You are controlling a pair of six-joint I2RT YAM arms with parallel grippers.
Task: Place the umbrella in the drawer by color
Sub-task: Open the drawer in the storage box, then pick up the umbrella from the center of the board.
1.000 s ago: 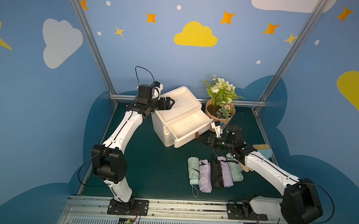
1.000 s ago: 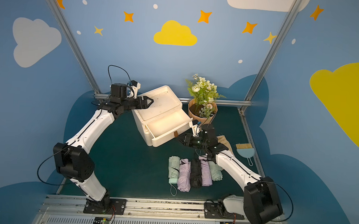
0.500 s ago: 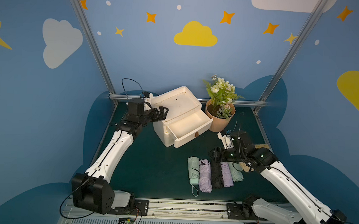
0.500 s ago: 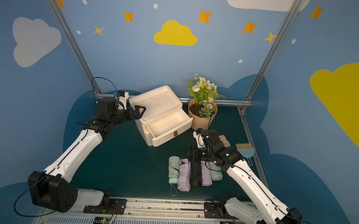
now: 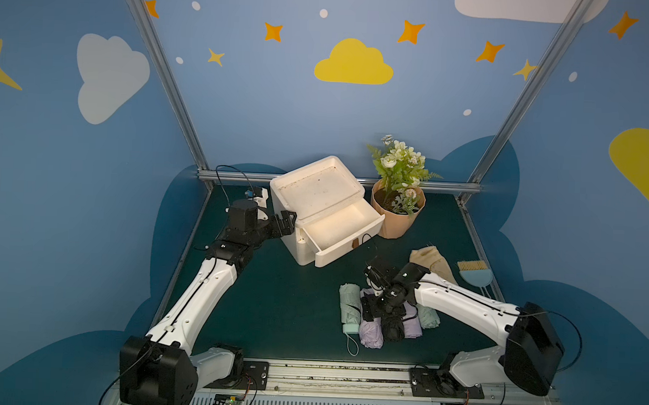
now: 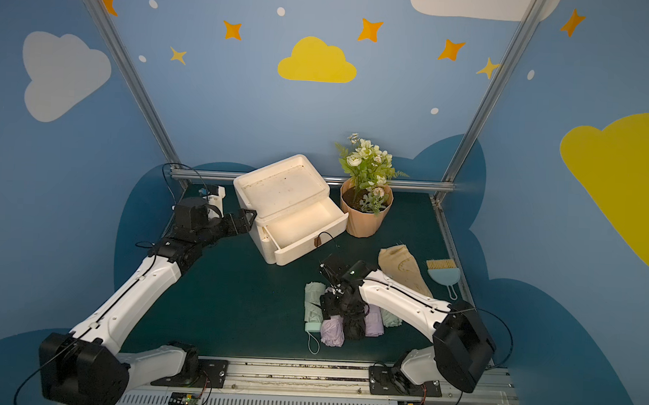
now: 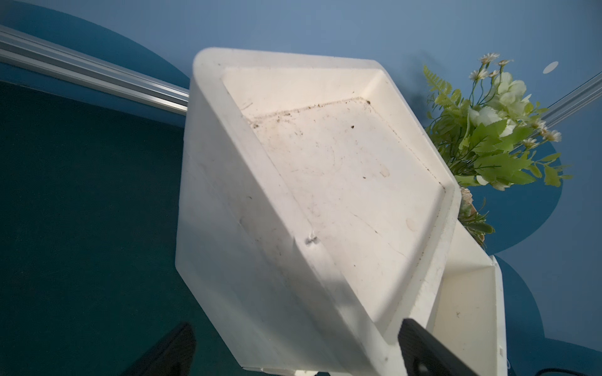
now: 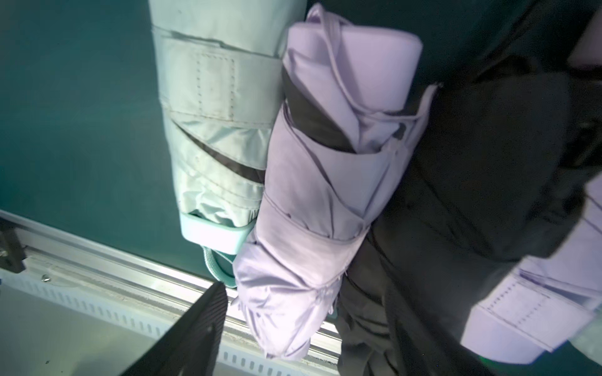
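Near the right front of the tabletop, five folded umbrellas lie side by side, touching: mint, lilac umbrella, black umbrella, then another lilac and another mint. Your right end effector hangs just above the lilac and black pair. Its jaws are apart, with both fingers showing in the wrist view, and nothing is clamped.

Expect each umbrella to be light, with slick, loose fabric over a stiff core of ribs and shaft. Loose folds would likely slide, so take hold across the middle, at the closure strap where the cloth is bound tight. Because the neighbours press together, a finger pushed down between them may drag the black one along. Avoid the mint umbrella's wrist loop at the near end.

At the far centre, the drawer stands pulled out and bare. Your left end effector sits at the white drawer unit's left corner, jaws spread wide and holding nothing.
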